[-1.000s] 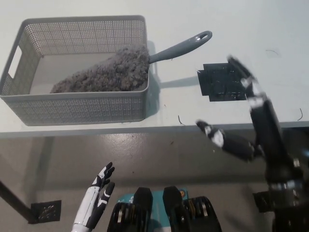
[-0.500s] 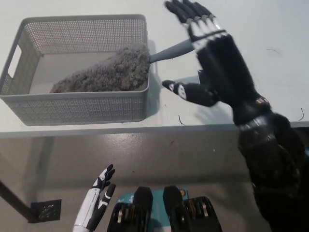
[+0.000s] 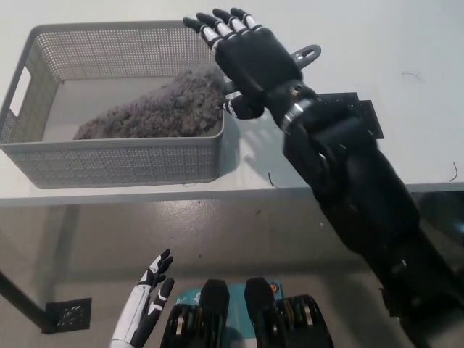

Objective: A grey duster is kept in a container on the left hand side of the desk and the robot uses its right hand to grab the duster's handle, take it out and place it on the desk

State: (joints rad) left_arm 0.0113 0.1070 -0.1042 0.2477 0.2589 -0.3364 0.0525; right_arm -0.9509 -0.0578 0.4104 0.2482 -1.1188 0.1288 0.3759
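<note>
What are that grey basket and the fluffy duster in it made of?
The basket looks like matte moulded plastic: even perforated walls, a cut-out grip. The duster head seems microfibre or chenille: shaggy tufts. Its handle looks smooth grey plastic, with a hanging hole.

A black square panel (image 3: 366, 116) lies flat near the front right of the tabletop (image 3: 406, 43), mostly hidden. Thin dark marks show on the white surface: a curl (image 3: 272, 180) at the front edge, a second mark (image 3: 453, 172) by the front right corner, and a faint mark (image 3: 409, 76) farther back. Below, the glossy grey floor (image 3: 217, 225) carries a small black plate (image 3: 69, 317) beside a dark slanting bar (image 3: 18, 299).
</note>
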